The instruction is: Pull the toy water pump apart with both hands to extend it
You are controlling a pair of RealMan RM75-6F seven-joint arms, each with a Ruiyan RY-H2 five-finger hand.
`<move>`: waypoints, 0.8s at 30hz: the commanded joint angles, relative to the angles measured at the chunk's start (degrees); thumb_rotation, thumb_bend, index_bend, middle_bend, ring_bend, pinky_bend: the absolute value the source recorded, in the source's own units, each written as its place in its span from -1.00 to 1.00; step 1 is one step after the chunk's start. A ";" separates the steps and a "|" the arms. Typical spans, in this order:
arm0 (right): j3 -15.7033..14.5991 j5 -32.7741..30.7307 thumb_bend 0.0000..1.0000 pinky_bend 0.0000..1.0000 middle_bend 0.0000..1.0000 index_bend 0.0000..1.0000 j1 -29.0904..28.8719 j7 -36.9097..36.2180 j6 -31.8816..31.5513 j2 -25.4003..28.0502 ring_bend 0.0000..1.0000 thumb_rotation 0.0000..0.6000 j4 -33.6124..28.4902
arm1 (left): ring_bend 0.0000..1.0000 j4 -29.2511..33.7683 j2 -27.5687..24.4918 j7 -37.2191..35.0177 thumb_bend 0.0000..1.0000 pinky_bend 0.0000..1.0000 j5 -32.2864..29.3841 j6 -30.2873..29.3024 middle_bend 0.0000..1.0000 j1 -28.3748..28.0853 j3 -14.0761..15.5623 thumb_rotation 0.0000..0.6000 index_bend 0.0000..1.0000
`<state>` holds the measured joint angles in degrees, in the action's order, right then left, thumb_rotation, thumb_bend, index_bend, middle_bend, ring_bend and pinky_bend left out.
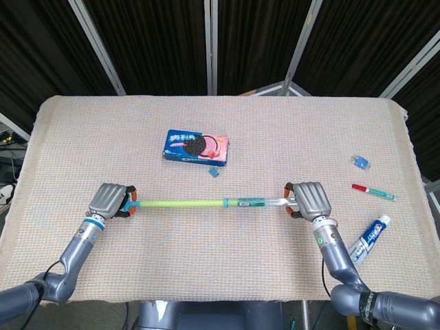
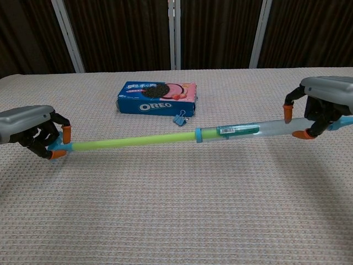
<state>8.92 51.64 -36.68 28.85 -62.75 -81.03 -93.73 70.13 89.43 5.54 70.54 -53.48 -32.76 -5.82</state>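
The toy water pump hangs tilted above the cloth, its right end higher, stretched long between my two hands. Its yellow-green rod runs out to the left from the clear barrel, which carries a blue collar and a green label. My left hand grips the blue handle at the rod's end. My right hand grips the barrel's far end, and its blue nozzle sticks out past the fingers.
An Oreo box lies behind the pump, with a blue binder clip beside it. At the right lie a toothpaste tube, a red-and-green marker and a second blue clip. The beige tablecloth covers the table.
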 commanded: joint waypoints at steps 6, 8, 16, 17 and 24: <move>0.31 0.24 0.21 1.00 1.00 0.40 0.41 -0.66 -0.21 1.09 1.00 1.00 0.02 | 0.54 -0.98 -0.16 -0.90 -0.01 0.95 -0.16 0.08 0.63 0.25 -0.17 1.00 0.57; 0.36 0.23 0.21 1.00 1.00 0.40 0.48 -0.78 -0.22 1.22 1.00 1.00 0.10 | 0.54 -1.21 -0.22 -0.83 0.01 0.95 -0.12 0.01 0.63 0.28 -0.17 1.00 0.57; 0.59 0.30 0.21 1.00 1.00 0.40 0.71 -1.19 -0.29 1.67 1.00 1.00 0.29 | 0.54 -1.76 -0.25 -1.02 0.01 0.95 -0.17 -0.34 0.63 0.53 -0.35 1.00 0.57; 0.58 0.32 0.21 1.00 1.00 0.40 0.74 -1.17 -0.33 1.74 1.00 1.00 0.30 | 0.54 -1.81 -0.24 -1.10 0.01 0.95 -0.21 -0.30 0.63 0.55 -0.36 1.00 0.57; 0.64 0.35 0.21 1.00 1.00 0.40 0.85 -1.41 -0.24 1.90 1.00 1.00 0.28 | 0.54 -1.87 -0.18 -1.56 0.01 0.95 0.00 -0.19 0.63 0.52 -0.40 1.00 0.56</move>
<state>9.56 51.98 -35.83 27.45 -63.00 -79.13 -93.45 68.24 89.24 4.04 70.48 -53.63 -32.24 -6.22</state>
